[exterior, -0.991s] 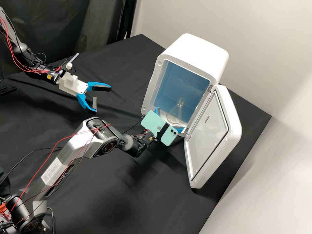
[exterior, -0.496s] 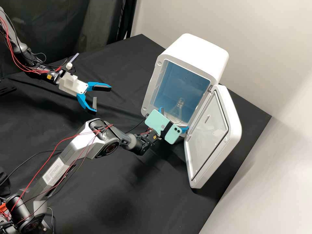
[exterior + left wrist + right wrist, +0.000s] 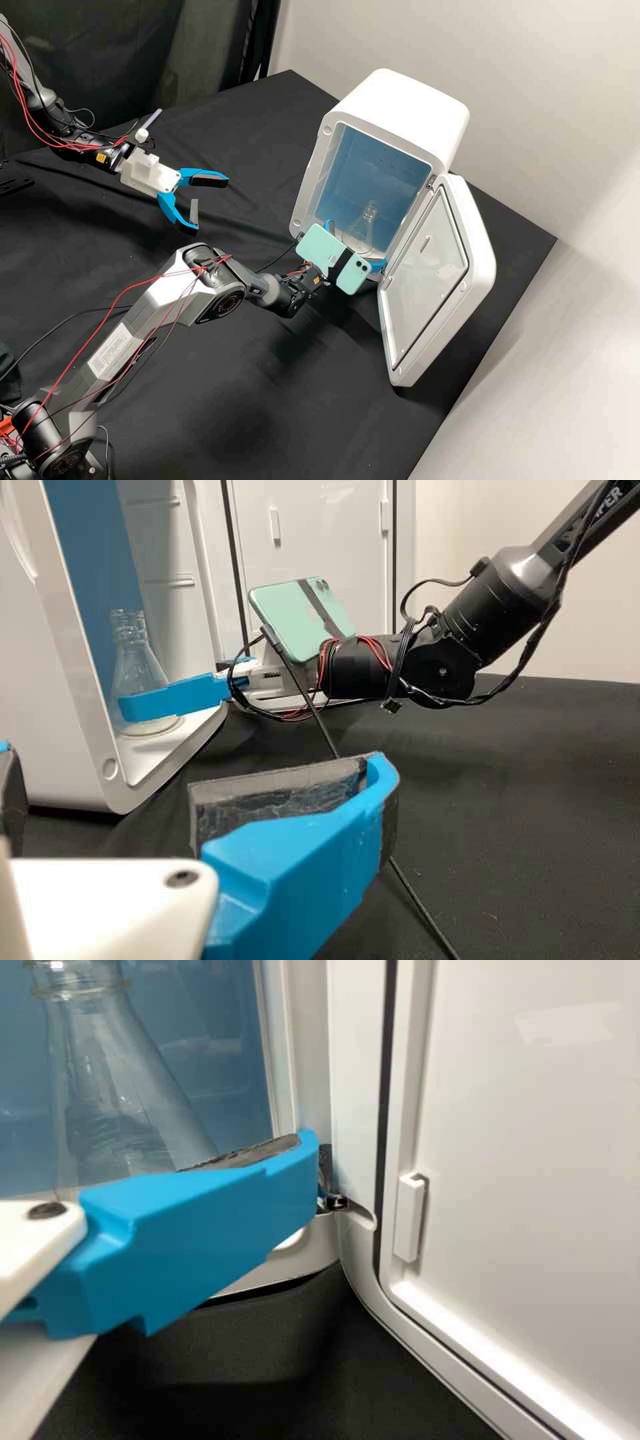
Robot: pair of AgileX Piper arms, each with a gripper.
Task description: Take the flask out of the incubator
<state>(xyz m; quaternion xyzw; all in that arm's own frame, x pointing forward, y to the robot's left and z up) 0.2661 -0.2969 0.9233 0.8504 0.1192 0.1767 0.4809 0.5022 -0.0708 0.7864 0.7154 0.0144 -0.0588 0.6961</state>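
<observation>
Glass flask (image 3: 365, 223), clear and conical, stands upright on the white floor of the white incubator (image 3: 400, 107). It sits close to the front opening and toward the right side of the chamber. The chamber walls are blue, and the left wrist view shows shallow ledges on the side wall above the flask's neck. The door (image 3: 437, 280) stands wide open to the right of the box, hinged along its right edge, with its pale inner panel facing the arms.

The right gripper (image 3: 355, 244) is at the mouth of the incubator, low at floor level. Its fingers are apart, one on each side of the flask's base. In the right wrist view one blue finger (image 3: 190, 1220) lies just beside the flask's sloping wall, on the side toward the door; whether its dark pad touches the glass cannot be told. A mint-green phone (image 3: 330, 257) is strapped across that arm's wrist and covers much of the gripper in the high view.

The left gripper (image 3: 210, 203) hangs above the black bench (image 3: 280, 400), well to the left of the incubator. Its fingers are spread wide and empty, and they point toward the open chamber.
</observation>
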